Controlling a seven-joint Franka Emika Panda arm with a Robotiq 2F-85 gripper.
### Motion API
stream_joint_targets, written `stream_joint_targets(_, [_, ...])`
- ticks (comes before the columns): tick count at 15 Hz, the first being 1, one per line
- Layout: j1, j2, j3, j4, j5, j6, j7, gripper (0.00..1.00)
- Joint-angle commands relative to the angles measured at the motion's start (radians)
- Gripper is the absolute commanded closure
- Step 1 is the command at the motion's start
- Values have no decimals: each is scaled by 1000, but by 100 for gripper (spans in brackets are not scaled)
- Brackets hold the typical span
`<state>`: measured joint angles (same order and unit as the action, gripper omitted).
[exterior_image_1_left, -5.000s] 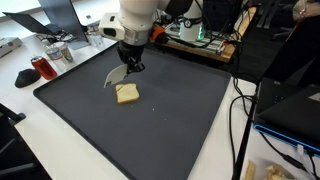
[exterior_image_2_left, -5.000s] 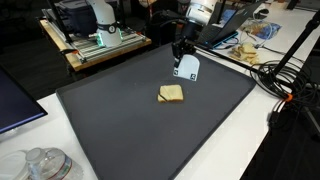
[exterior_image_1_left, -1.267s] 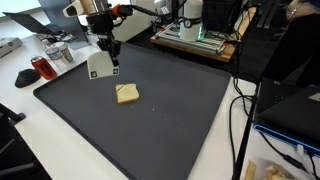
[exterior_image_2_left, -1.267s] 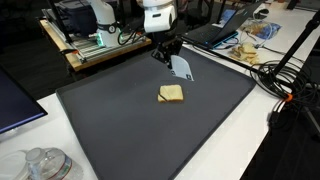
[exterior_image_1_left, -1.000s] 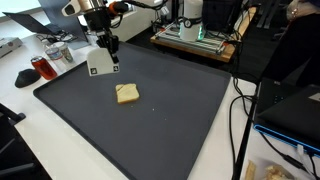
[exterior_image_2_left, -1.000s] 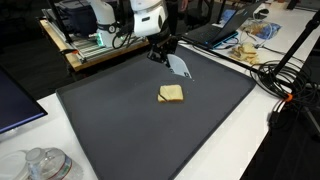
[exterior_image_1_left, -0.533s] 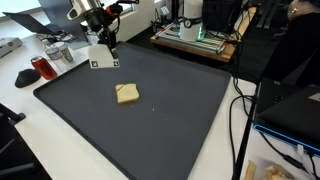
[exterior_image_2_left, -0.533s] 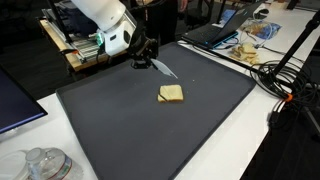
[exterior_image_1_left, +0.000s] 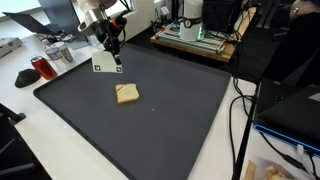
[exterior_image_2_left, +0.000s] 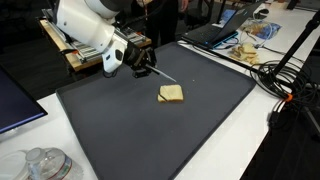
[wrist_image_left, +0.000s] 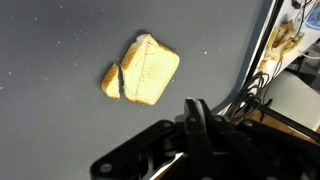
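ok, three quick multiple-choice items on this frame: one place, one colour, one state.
1. Where does the bread slice lie?
A on the mat
B on a laptop
C on the floor

2. What colour is the mat?
A white
B dark grey
C red

3. What state is the tool in?
A open and empty
B shut on the spatula
C shut on the bread slice

Key:
1 A, the slice lies flat on the mat.
2 B, it looks dark grey in every view.
3 B, the tool clamps the handle and the blade is apart from the slice.
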<state>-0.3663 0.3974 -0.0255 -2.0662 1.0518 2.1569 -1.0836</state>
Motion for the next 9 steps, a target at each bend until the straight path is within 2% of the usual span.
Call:
stream_joint_targets(1, [21, 23, -28, -23, 157, 25, -75, 99])
stream_joint_targets(4, [61, 22, -45, -65, 263, 103, -49, 99])
stream_joint_targets(9, [169, -14, -43, -148, 438, 348, -42, 99])
